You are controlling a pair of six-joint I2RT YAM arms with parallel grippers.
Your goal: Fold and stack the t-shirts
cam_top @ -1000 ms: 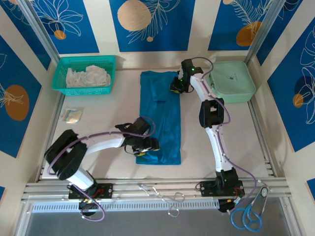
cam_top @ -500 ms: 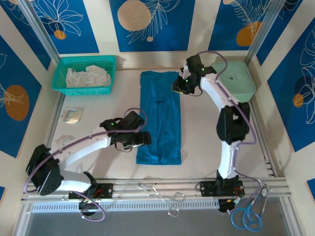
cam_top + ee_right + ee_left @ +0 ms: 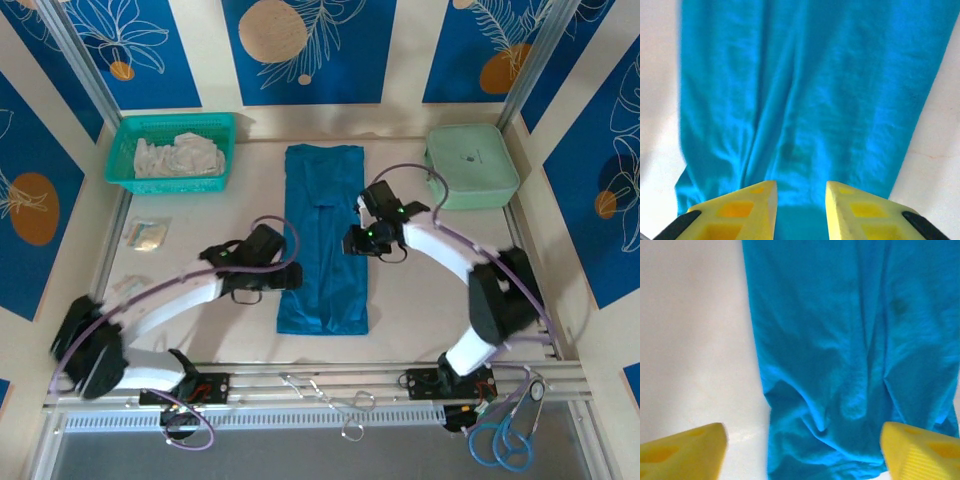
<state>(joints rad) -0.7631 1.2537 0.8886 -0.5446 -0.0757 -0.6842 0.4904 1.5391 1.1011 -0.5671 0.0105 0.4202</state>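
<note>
At mid-table, between the two arms, lies the t-shirt (image 3: 325, 240) — a long narrow strip folded lengthwise, running from the far side toward the near edge. The left gripper (image 3: 288, 272) hovers at the strip's left edge, toward its near end, jaws spread wide. In the left wrist view a rumpled end of the cloth lies beneath the gap between the fingers (image 3: 682, 455). The right gripper (image 3: 352, 240) sits over the right edge at mid-length, jaws narrowly parted, nothing pinched. Fabric — plain teal-blue, with soft lengthwise creases and one small dark spot (image 3: 787, 148).
</note>
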